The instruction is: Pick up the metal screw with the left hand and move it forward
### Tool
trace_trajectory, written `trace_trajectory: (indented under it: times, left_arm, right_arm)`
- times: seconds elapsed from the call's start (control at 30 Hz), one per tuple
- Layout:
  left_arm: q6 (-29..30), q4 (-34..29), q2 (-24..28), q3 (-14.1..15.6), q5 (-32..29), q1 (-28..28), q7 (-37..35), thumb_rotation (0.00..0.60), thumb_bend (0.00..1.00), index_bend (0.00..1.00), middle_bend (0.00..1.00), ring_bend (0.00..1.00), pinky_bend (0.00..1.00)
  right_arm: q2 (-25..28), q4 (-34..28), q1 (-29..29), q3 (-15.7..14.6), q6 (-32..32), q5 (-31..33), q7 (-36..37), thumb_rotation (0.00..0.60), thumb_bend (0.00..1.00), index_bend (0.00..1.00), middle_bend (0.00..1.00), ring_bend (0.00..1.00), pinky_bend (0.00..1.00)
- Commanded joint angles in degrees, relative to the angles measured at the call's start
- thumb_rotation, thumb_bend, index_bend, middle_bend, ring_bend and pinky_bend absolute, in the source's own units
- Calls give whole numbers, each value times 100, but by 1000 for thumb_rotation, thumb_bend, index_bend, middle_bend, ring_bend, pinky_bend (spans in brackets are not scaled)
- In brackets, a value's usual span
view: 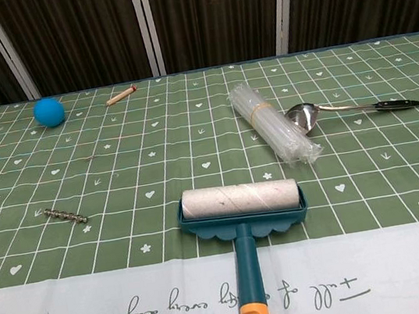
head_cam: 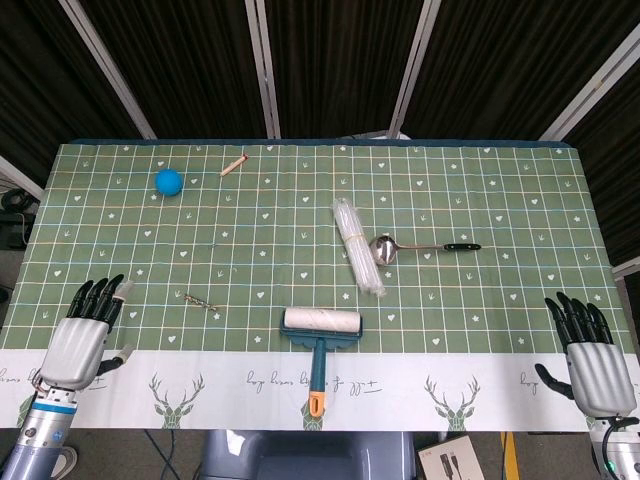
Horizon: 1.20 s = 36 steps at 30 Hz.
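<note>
The metal screw (head_cam: 199, 300) is a small threaded rod lying flat on the green checked cloth at the near left; the chest view also shows the screw (view: 66, 215). My left hand (head_cam: 82, 336) is held above the table's near left edge, fingers spread and empty, a short way left of the screw and apart from it. My right hand (head_cam: 590, 355) is held above the near right edge with its fingers extended, holding nothing. Neither hand appears in the chest view.
A lint roller (head_cam: 321, 335) with a teal handle lies near centre front. A bundle of clear straws (head_cam: 358, 246) and a metal ladle (head_cam: 420, 246) lie right of centre. A blue ball (head_cam: 168, 181) and a small wooden peg (head_cam: 233, 165) sit at the far left.
</note>
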Motion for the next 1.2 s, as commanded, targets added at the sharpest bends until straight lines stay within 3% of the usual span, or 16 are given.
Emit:
trace_trajectory:
  times: [0.03, 0.33, 0.6, 0.7, 0.93, 1.2]
  left_arm:
    - [-44, 1, 3, 2, 3, 13, 1, 600, 190, 0, 0, 0, 0]
    - [-513, -14, -141, -196, -241, -191, 68, 600, 202, 26, 0, 0, 0]
    - [-1512, 596, -719, -726, -927, -910, 446, 600, 285, 333, 0, 0, 0]
    - [-1912, 889, -995, -857, -1229, -1194, 632, 600, 288, 395, 0, 0, 0]
    - [-2361, 1607, -1697, -1002, -1628, -1672, 1066, 600, 291, 445, 0, 0, 0]
    - [-2552, 1984, -2147, -918, -1837, -1920, 1367, 600, 292, 461, 0, 0, 0]
  right_arm:
    - [3, -11, -2, -1, 8, -8, -11, 600, 112, 0, 0, 0, 45]
    - [6, -40, -9, -10, -6, 7, -47, 600, 111, 0, 0, 0, 44]
    - [7, -46, -9, -9, -24, 31, -73, 600, 111, 0, 0, 0, 45]
    - [14, -47, -14, -8, -28, 47, -53, 600, 111, 0, 0, 0, 44]
    - [42, -49, -47, -15, 8, 55, -16, 600, 111, 0, 0, 0, 44]
    - [67, -48, -79, -14, 37, 77, 17, 600, 111, 0, 0, 0, 44]
